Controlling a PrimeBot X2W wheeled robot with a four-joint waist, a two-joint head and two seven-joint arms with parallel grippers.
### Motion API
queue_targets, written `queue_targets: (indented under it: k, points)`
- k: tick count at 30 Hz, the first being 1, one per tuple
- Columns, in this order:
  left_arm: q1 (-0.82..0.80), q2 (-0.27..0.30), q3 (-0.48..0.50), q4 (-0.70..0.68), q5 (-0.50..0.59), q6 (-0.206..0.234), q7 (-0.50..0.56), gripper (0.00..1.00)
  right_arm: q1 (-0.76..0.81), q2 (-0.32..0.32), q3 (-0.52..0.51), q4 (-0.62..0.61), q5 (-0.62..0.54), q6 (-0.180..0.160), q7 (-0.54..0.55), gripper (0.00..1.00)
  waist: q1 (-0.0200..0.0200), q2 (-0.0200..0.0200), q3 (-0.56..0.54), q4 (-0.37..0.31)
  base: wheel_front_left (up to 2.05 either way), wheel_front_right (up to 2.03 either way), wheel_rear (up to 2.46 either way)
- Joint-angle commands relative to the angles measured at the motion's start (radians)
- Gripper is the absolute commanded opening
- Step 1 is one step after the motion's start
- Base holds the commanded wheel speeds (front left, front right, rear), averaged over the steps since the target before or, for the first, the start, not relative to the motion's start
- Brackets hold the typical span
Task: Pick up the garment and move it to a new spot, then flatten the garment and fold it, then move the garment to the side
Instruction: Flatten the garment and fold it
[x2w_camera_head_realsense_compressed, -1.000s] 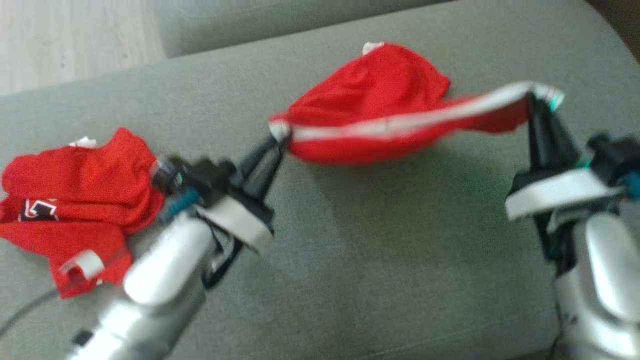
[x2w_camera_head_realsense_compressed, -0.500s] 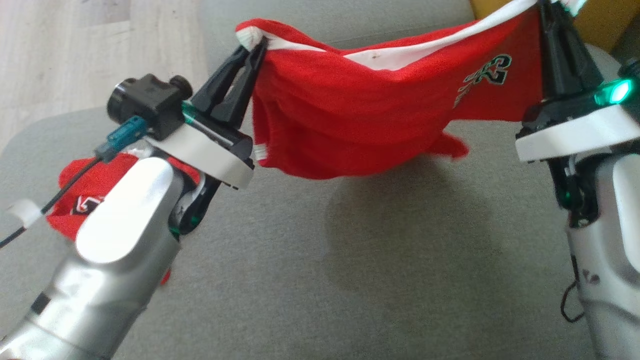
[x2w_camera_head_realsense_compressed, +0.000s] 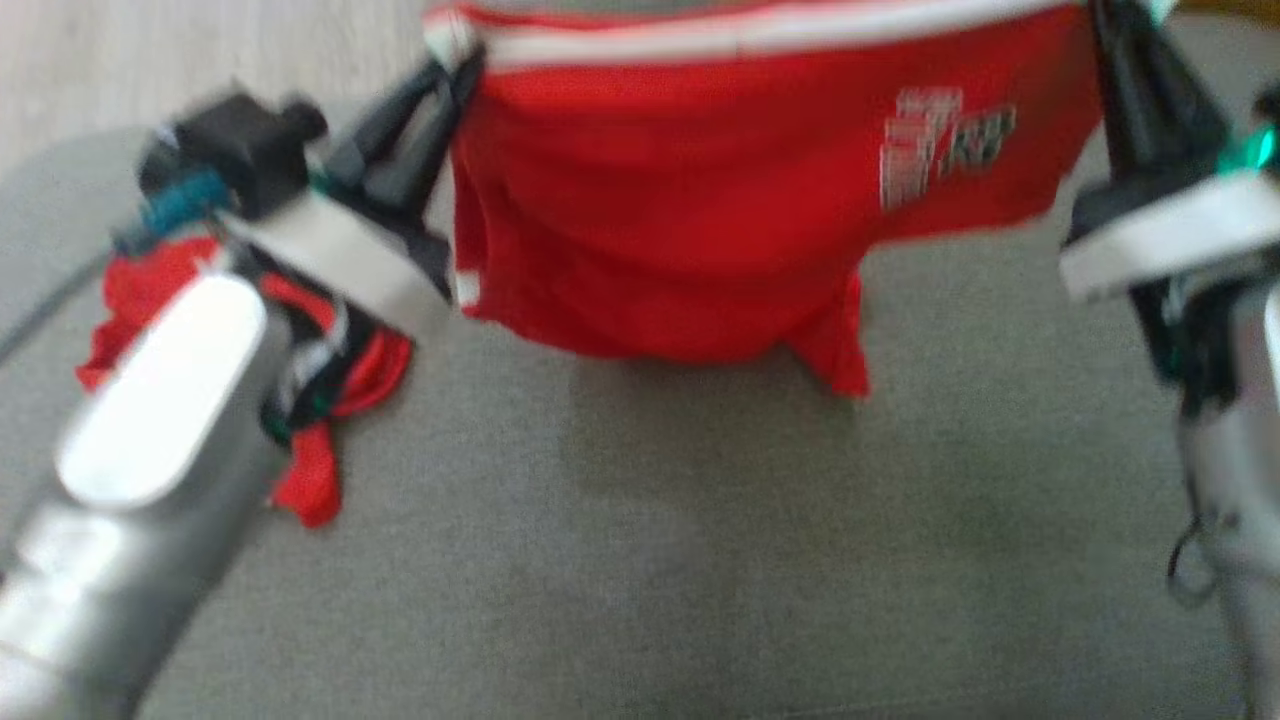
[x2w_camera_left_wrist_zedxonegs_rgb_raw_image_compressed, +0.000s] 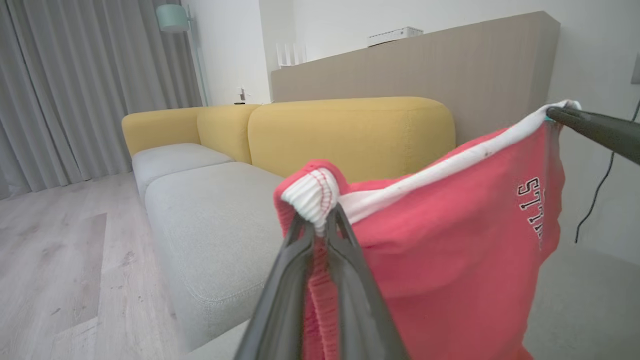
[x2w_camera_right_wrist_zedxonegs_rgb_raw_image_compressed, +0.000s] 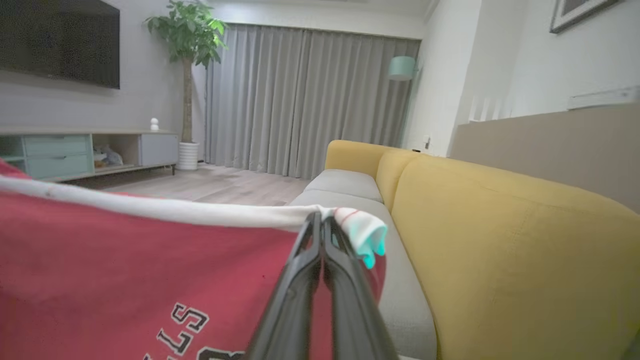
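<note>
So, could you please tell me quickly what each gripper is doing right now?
Left gripper: shut on the red garment.
Right gripper: shut on the red garment too.

The head camera looks steeply down onto the grey cushion (x2w_camera_head_realsense_compressed: 640, 560) from close above, and its picture is blurred. The left wrist camera sits just behind the left gripper (x2w_camera_left_wrist_zedxonegs_rgb_raw_image_compressed: 320, 217), looking level across the room at the yellow sofa (x2w_camera_left_wrist_zedxonegs_rgb_raw_image_compressed: 350, 135). The right wrist camera, just behind the right gripper (x2w_camera_right_wrist_zedxonegs_rgb_raw_image_compressed: 321, 217), looks level along that sofa toward the curtains (x2w_camera_right_wrist_zedxonegs_rgb_raw_image_compressed: 300, 100). All three views share the garment (x2w_camera_head_realsense_compressed: 700, 200). The wrist views also share the sofa, curtains and lamp (x2w_camera_left_wrist_zedxonegs_rgb_raw_image_compressed: 172, 17).
</note>
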Motion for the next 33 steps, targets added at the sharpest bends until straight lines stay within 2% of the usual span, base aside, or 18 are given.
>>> queue_targets:
  k: [1,4,8,11,15,19,24,28,30,32,33]
  points:
    - [-0.124,0.044,0.055,-0.004,0.009,-0.007,0.008,0.0,-0.109,-0.028,0.036,-0.002,-0.003,-0.001,0.001,0.0,-0.0001,0.0,0.077,-0.011,0.0,0.0,0.0]
    - [-0.25,0.04,0.06,0.069,0.019,-0.026,0.018,0.0,-0.28,-0.042,0.088,0.105,0.003,-0.001,-0.015,0.0,-0.0001,0.0,0.151,-0.026,0.0,0.0,0.0]
    - [-0.437,0.016,0.07,0.2,0.06,-0.039,-0.029,0.0,-0.53,-0.036,0.141,0.287,-0.023,-0.001,-0.082,0.0,-0.0001,0.0,0.209,-0.04,0.0,0.0,0.0]
    - [-0.546,-0.051,0.115,0.318,0.034,-0.037,-0.107,0.0,-0.679,-0.046,0.164,0.424,-0.091,-0.001,-0.159,0.0,-0.0001,0.0,0.217,-0.039,0.0,0.0,0.0]
    - [-0.617,-0.107,0.107,0.435,0.057,-0.043,-0.22,0.0,-0.751,-0.037,0.144,0.572,-0.116,-0.001,-0.243,0.0,-0.0001,0.0,0.196,-0.032,0.0,0.0,0.0]
    - [-0.583,-0.134,0.065,0.493,0.072,-0.052,-0.274,0.0,-0.7,-0.038,0.15,0.662,-0.107,-0.001,-0.279,0.0,-0.0001,0.0,0.169,-0.022,0.0,0.0,0.0]
    - [-0.414,-0.144,-0.027,0.49,0.065,-0.059,-0.293,0.0,-0.543,-0.047,0.184,0.711,-0.055,-0.001,-0.291,0.0,-0.0001,0.0,0.131,-0.012,0.0,0.0,0.0]
    - [-0.23,-0.137,-0.129,0.44,0.029,-0.06,-0.297,0.0,-0.396,-0.079,0.222,0.711,-0.003,-0.001,-0.292,0.0,-0.0001,0.0,0.094,-0.002,0.0,0.0,0.0]
    - [-0.185,-0.133,-0.15,0.425,0.018,-0.06,-0.298,0.0,-0.36,-0.089,0.225,0.703,0.013,-0.001,-0.292,0.0,-0.0001,0.0,0.083,0.0,0.0,0.0,0.0]
    - [-0.098,-0.126,-0.184,0.397,0.001,-0.06,-0.299,0.0,-0.287,-0.117,0.236,0.682,0.037,-0.001,-0.293,0.0,-0.0001,0.0,0.061,0.004,0.0,0.0,0.0]
    - [-0.022,-0.119,-0.217,0.369,-0.004,-0.06,-0.299,0.0,-0.219,-0.15,0.234,0.65,0.056,-0.001,-0.293,0.0,-0.0001,0.0,0.041,0.007,0.0,0.0,0.0]
